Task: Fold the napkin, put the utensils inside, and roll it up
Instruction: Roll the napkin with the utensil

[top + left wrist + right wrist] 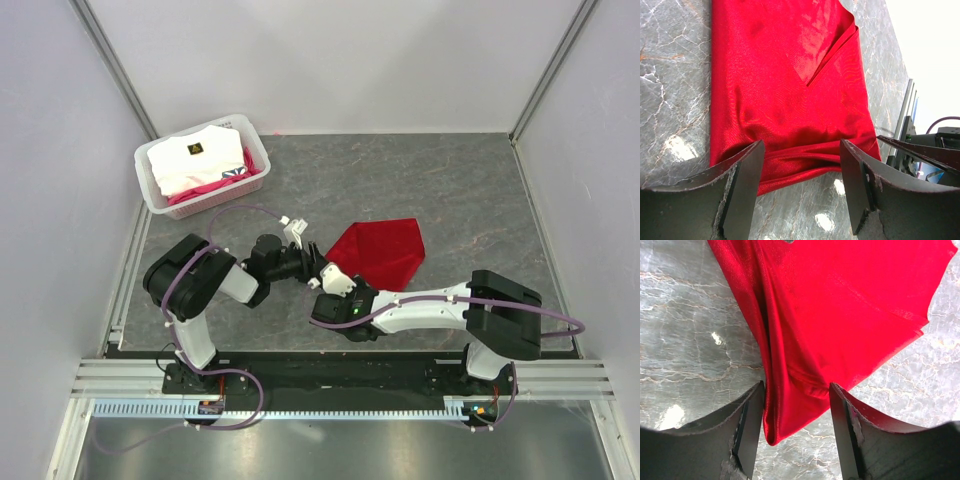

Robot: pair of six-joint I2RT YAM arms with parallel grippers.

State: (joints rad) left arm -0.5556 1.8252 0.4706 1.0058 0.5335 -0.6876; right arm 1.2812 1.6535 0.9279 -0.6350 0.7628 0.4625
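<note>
Down low, the left gripper [801, 150] stood wide open around the edge of the red napkin [380, 252]. The right gripper [796, 390] sat around a fold; I could not tell if it squeezed.

I count one red napkin [380, 252] on the desk [480, 190], one white basket [150, 187] far left, its folded cloths [195, 160] too stacked to count, and two of mine: left pincer [306, 256], right pincer [335, 281].

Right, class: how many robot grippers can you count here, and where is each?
2. The left gripper is open astride an edge of the red napkin; the right gripper is open beside it, astride a bunched corner of the same napkin. None looks hidden.
</note>
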